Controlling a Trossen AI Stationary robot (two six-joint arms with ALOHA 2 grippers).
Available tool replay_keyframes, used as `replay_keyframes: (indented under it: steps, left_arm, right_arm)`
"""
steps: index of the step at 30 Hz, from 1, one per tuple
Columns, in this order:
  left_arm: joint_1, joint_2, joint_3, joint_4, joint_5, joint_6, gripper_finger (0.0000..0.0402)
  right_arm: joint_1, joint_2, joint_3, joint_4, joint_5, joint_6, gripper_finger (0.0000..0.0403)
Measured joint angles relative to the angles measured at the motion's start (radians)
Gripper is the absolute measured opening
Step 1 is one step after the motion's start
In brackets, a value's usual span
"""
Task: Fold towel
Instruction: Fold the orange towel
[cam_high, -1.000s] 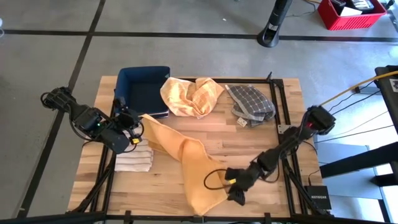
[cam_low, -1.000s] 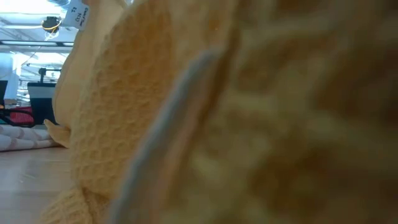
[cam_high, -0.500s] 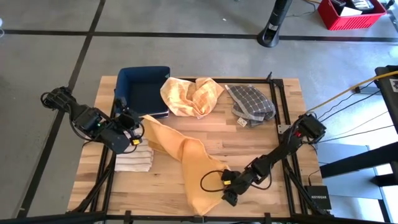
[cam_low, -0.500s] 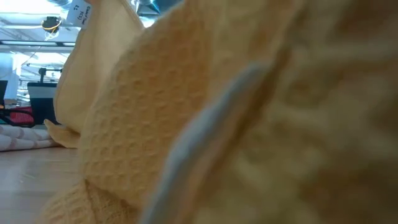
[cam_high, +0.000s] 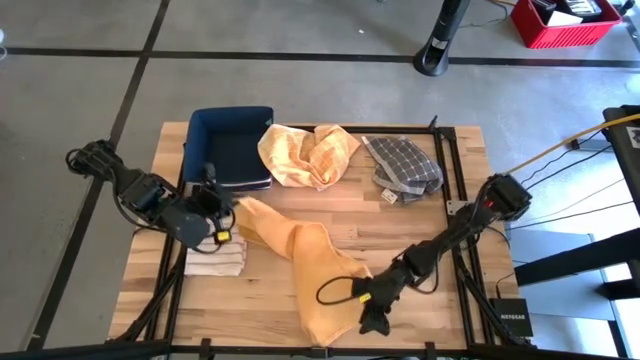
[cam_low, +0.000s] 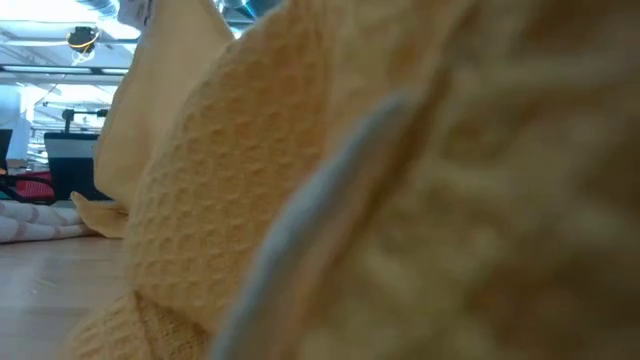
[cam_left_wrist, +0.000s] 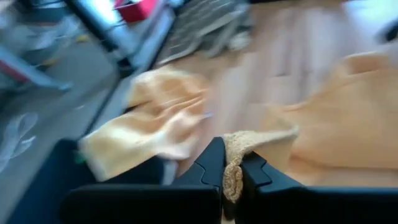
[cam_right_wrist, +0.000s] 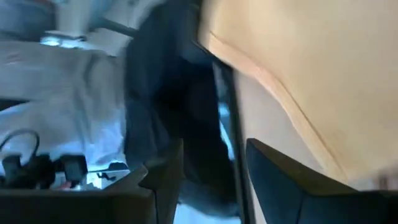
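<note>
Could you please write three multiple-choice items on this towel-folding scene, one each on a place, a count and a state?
1. Where does the blue bin stand on the table in the high view?
A. far left corner
B. near right corner
C. dead centre

2. How many cloths lie on the table, counting the yellow towel?
A. two
B. four
C. six

3. What is the left hand doing?
A. hanging open over the bin
B. shut on a corner of the yellow towel
C. pressing the grey checked cloth

Answers: 1 A, the bin sits at the far left corner. 2 B, the yellow towel, the orange checked cloth, the grey checked cloth and the folded striped towel. 3 B, the left wrist view shows yellow fabric pinched between its fingers.
</note>
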Motion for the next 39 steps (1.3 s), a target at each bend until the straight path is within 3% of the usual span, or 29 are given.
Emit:
replay_keyframes:
  steps: [3,5,11,14,17,23,28,39]
  left_arm:
    - [0.0,0.035,0.0,0.115,0.074,0.06,0.0001]
    - [0.001,0.071,0.0,0.165,0.093,0.082,0.0001]
    - [0.052,0.192,0.0,0.255,0.109,0.123,0.0001]
    - [0.098,0.238,0.0,0.305,0.108,0.147,0.0001]
    - [0.143,0.264,0.0,0.324,0.108,0.13,0.0002]
    - [0.2,0.293,0.0,0.34,0.103,0.088,0.0002]
    - [0.2,0.294,0.0,0.341,0.106,0.1,0.0003]
    - [0.195,0.318,0.001,0.403,0.106,0.154,0.0003]
  right_arm:
    - [-0.047,-0.058,0.028,-0.001,0.036,-0.167,0.0178]
    - [-0.085,-0.092,0.056,0.005,0.124,-0.312,0.0178]
    - [-0.165,-0.117,0.147,0.102,0.619,-0.726,0.0179]
    - [-0.205,-0.102,0.191,0.177,0.773,-0.868,0.0179]
    - [-0.24,-0.084,0.22,0.199,0.79,-0.949,0.0178]
    - [-0.28,0.014,0.276,0.185,0.847,-0.962,0.0178]
    - [-0.284,0.066,0.297,0.145,1.007,-0.963,0.0178]
    - [-0.284,0.113,0.297,0.227,0.94,-0.943,0.0178]
